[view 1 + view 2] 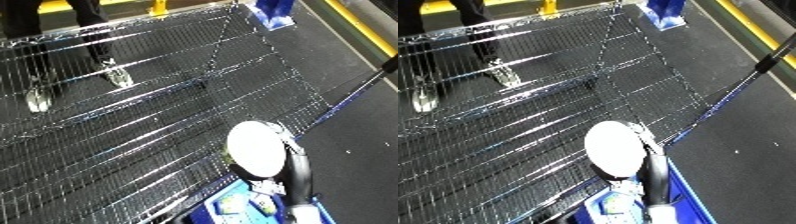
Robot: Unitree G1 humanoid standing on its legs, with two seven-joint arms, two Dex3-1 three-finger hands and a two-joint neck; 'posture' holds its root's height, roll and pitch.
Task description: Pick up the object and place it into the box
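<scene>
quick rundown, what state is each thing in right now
wire mesh shelf: bare where it shows, nothing resting on it
blue bin: at the lower edge beside the shelf, with some items inside
white forearm: raised over the shelf's near edge, above the bin
robot hand: cannot be made out in either view
blue object on the floor: beyond the shelf's far corner, untouched

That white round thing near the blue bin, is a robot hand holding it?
It cannot be told. The white round thing sits above the blue bin on a dark arm, but no robot hand fingers show clearly around it.
</scene>
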